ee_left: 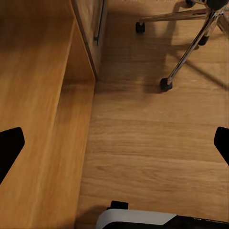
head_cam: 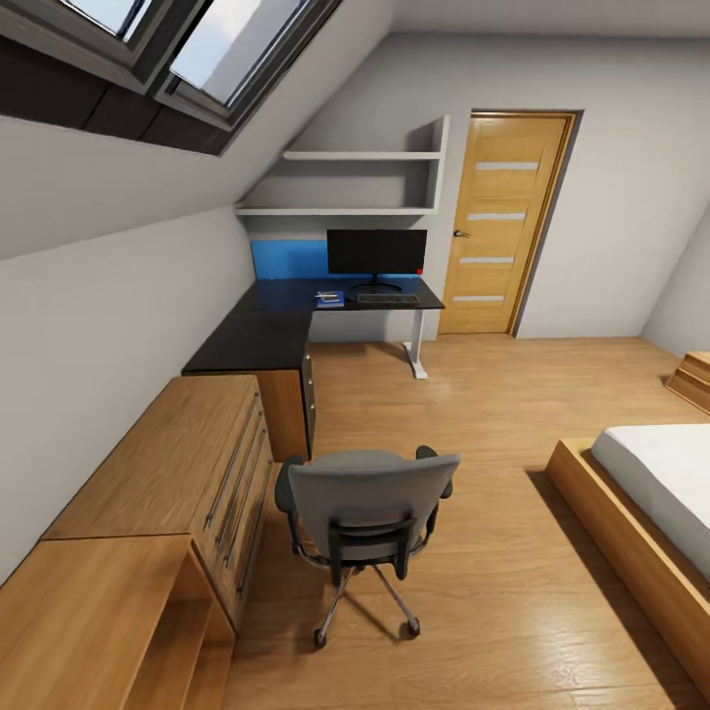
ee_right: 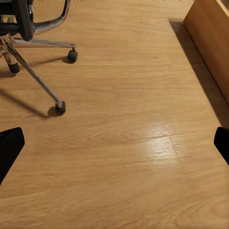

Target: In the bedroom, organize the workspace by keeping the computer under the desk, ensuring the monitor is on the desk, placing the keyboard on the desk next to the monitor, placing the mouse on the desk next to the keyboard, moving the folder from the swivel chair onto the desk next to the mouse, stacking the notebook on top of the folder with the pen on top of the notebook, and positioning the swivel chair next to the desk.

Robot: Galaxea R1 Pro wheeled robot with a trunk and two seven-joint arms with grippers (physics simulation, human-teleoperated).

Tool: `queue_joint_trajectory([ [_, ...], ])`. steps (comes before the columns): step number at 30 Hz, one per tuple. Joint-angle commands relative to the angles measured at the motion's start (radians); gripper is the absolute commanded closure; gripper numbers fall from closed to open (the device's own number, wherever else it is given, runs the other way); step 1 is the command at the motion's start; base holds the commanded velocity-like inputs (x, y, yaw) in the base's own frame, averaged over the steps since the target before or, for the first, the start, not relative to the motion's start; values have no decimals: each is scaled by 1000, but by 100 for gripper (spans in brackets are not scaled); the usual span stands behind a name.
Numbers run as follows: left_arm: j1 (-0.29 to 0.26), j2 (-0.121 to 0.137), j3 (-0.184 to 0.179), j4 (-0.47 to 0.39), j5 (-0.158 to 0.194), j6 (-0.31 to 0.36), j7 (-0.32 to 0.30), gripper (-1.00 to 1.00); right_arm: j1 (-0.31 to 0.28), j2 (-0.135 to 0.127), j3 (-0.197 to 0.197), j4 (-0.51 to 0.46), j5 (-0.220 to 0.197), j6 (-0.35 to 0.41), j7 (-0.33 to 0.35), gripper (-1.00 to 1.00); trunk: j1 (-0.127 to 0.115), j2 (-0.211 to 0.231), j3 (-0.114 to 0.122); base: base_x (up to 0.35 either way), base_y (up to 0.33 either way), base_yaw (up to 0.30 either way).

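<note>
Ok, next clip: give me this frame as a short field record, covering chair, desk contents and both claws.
setting: attic bedroom, wood floor
swivel chair: on the floor, back toward the camera, apart from the desk
monitor: upright on the desk's far wing
keyboard: flat in front of the monitor
blue item: lying beside the keyboard; too small to identify
left claw: open, empty, above floor beside wooden shelving
right claw: open, empty, above bare floor

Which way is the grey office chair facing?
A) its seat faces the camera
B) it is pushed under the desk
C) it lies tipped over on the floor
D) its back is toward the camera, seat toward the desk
D: the swivel chair stands upright showing its backrest, well short of the desk.
</note>
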Motion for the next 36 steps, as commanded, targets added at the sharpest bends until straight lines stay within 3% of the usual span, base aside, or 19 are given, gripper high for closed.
queue_joint_trajectory([
  [1, -1, 0, -9, 0, -1, -3, 10, -100, -1, 0, 8, 1, 3, -2, -10, -100, 1, -2, -2, 0, 0, -2],
  [19, -1, -3, -10, -3, 6, 2, 17, -100, -1, 0, 11, 1, 4, 3, -9, -100, 1, -2, -2, 0, 0, 0],
  [36, -1, -4, -8, -3, 8, 8, 18, -100, -1, 0, 8, 2, 4, 6, -9, -100, 66, -121, -55, 0, 0, 0],
])
